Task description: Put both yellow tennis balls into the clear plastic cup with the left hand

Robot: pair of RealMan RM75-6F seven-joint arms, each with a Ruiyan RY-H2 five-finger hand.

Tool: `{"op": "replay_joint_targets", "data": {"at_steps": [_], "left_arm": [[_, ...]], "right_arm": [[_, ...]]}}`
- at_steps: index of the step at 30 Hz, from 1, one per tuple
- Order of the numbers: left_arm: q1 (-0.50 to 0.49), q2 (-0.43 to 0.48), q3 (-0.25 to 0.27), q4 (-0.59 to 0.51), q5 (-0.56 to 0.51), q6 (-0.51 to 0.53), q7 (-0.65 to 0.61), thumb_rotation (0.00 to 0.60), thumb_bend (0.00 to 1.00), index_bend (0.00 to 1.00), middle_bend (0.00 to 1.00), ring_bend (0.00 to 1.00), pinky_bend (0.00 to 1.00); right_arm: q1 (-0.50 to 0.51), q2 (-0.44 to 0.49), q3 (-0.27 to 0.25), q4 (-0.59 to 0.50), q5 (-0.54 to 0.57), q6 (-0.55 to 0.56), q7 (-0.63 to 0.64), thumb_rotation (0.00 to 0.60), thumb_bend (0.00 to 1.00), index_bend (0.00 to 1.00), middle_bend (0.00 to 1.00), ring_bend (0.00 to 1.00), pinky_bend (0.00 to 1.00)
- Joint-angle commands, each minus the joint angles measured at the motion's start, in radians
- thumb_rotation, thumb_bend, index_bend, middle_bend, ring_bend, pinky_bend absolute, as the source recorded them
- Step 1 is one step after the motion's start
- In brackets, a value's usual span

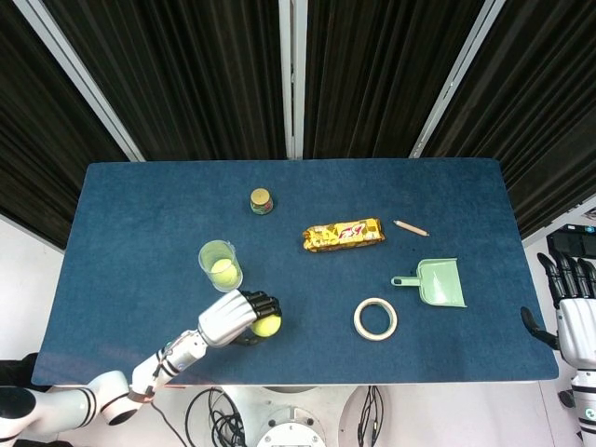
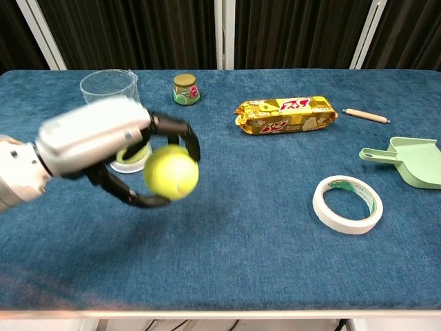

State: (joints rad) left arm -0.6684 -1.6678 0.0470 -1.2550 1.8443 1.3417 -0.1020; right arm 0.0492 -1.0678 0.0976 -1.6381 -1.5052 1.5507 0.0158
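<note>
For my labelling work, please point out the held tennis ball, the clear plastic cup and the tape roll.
held tennis ball (image 2: 171,172), chest view, front face.
clear plastic cup (image 1: 220,264), head view, side wall.
tape roll (image 2: 347,204), chest view, ring's front band.

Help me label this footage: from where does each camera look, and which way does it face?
Head view: high above the near edge, looking down on the table; shows the left hand and, at the right edge, the right hand.
Chest view: low at the near edge, facing across; shows the left hand only.
Both show the gripped tennis ball and plastic cup.

Fuzzy ball (image 2: 171,172), clear-plastic cup (image 2: 110,86).
</note>
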Motion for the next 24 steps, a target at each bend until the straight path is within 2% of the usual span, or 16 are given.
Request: {"op": "replay_joint_targets", "data": {"at_steps": [1, 5, 8, 13, 24], "left_arm": [[0.006, 0.101, -0.068, -0.116, 0.009, 0.085, 0.099, 0.6, 0.25, 0.56, 0.55, 0.53, 0.76], [0.02, 0.158, -0.132, -0.185, -0.037, 0.122, 0.15, 0.6, 0.25, 0.57, 0.56, 0.54, 0.76], [0.023, 0.184, -0.166, -0.211, -0.097, 0.101, 0.163, 0.6, 0.25, 0.57, 0.56, 0.54, 0.76], [0.021, 0.203, -0.164, -0.195, -0.136, 0.051, 0.167, 0.6, 0.25, 0.55, 0.55, 0.53, 0.76], [0.033, 0.19, -0.166, -0.136, -0.18, 0.032, 0.146, 0.6, 0.24, 0.52, 0.52, 0.51, 0.74]], "right_arm": [[0.001, -0.002, 0.0, 0.001, 0.0, -0.001, 0.0, 0.6, 0.27, 0.0, 0.0, 0.0, 0.0], [0.002, -0.002, 0.0, 0.0, -0.004, 0.001, -0.001, 0.6, 0.27, 0.0, 0.0, 0.0, 0.0], [0.001, 0.0, -0.002, -0.004, -0.008, 0.002, -0.004, 0.6, 0.27, 0.0, 0.0, 0.0, 0.0], [-0.001, 0.001, -0.002, -0.009, -0.011, 0.007, -0.006, 0.6, 0.27, 0.0, 0.0, 0.0, 0.0], [0.004, 0.004, -0.004, -0.011, -0.011, -0.005, -0.014, 0.6, 0.27, 0.0, 0.0, 0.0, 0.0]]}}
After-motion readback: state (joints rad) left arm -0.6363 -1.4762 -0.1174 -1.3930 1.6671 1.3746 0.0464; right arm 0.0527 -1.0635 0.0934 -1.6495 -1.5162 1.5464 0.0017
